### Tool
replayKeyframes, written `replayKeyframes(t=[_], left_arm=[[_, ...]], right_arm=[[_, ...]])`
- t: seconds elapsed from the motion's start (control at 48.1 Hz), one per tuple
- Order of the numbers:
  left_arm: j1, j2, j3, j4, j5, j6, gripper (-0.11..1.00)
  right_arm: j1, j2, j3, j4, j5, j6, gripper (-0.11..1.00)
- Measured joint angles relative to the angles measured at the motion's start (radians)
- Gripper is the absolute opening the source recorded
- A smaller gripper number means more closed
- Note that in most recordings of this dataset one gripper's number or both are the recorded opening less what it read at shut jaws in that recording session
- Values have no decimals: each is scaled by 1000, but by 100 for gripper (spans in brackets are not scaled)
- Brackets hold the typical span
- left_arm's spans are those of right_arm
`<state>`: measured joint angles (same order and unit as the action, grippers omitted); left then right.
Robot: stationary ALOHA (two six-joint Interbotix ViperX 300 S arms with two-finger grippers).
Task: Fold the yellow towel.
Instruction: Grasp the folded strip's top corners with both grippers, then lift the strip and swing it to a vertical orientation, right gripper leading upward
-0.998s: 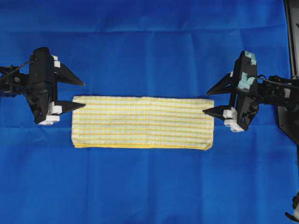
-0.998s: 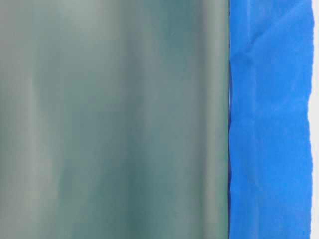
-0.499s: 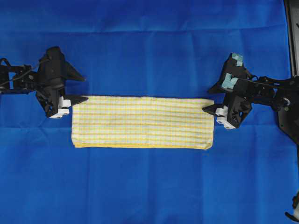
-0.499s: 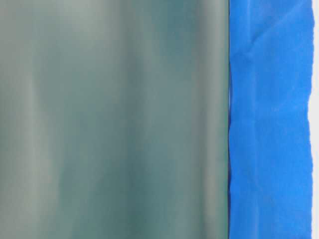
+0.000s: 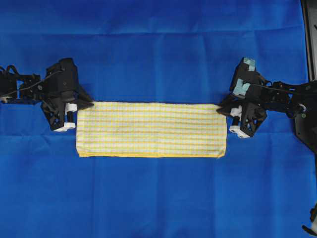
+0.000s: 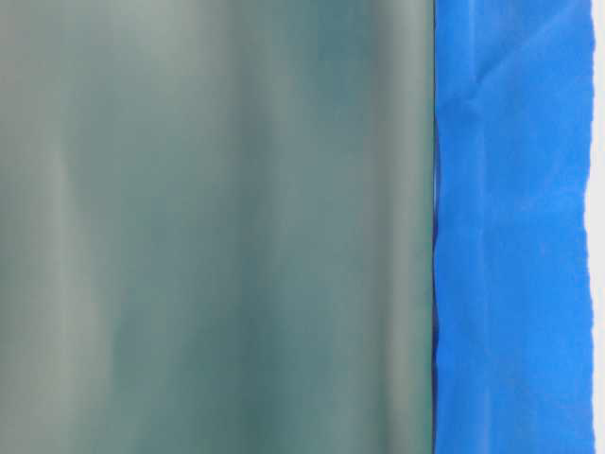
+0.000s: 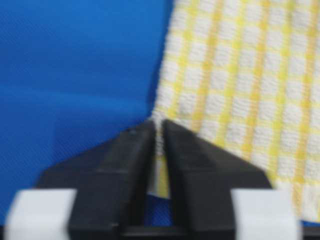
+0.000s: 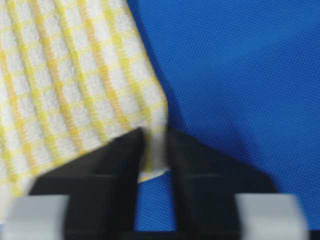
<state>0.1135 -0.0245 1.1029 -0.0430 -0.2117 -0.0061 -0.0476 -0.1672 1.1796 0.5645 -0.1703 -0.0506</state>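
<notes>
Left gripper (image 5: pixel 85 104): black, with white blocks behind the fingers; it is pinched on the far left corner of the towel, and the left wrist view shows a sliver of checked cloth caught between the two nearly touching fingers (image 7: pixel 135 165).
Right gripper (image 5: pixel 223 109): black, with white blocks and a pale teal patch on its body; it is clamped on the far right corner of the towel, and the right wrist view shows the cloth corner squeezed between the fingers (image 8: pixel 125 160).
Arms: each comes in from its own side of the overhead view, and the two grippers point toward each other along the towel's far edge.
Yellow towel (image 5: pixel 151 130): thin woven cloth with fine yellow-and-white checks, lying as a long flat rectangle in the middle of the table, its long sides running left to right; stacked edges show along the near side, so it lies in more than one layer. Both far corners are in the grippers; the near corners lie free.
Table (image 5: pixel 158 49): covered with a plain blue cloth, lightly creased.
Table-level view: mostly filled by a blurred grey-green surface (image 6: pixel 217 227), with a strip of blue cloth (image 6: pixel 510 227) at the right; neither gripper nor towel shows there.
</notes>
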Motion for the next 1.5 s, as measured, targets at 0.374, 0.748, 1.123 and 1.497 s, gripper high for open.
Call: replayKeyframes(t=[0.374, 0.748, 1.123, 1.497], left_arm=[[-2, -23, -31, 2, 117, 34, 1], [3, -272, -72, 2, 348, 78, 1], [3, -574, -80, 2, 509, 75, 1], [2, -620, -77, 2, 522, 66, 1]], right_arm=[[0, -17, -2, -3, 8, -5, 3], [-20, -210, 3, -17, 43, -5, 3], [-71, -430, -28, -48, 198, -41, 3], [-92, -448, -49, -67, 207, -41, 3]])
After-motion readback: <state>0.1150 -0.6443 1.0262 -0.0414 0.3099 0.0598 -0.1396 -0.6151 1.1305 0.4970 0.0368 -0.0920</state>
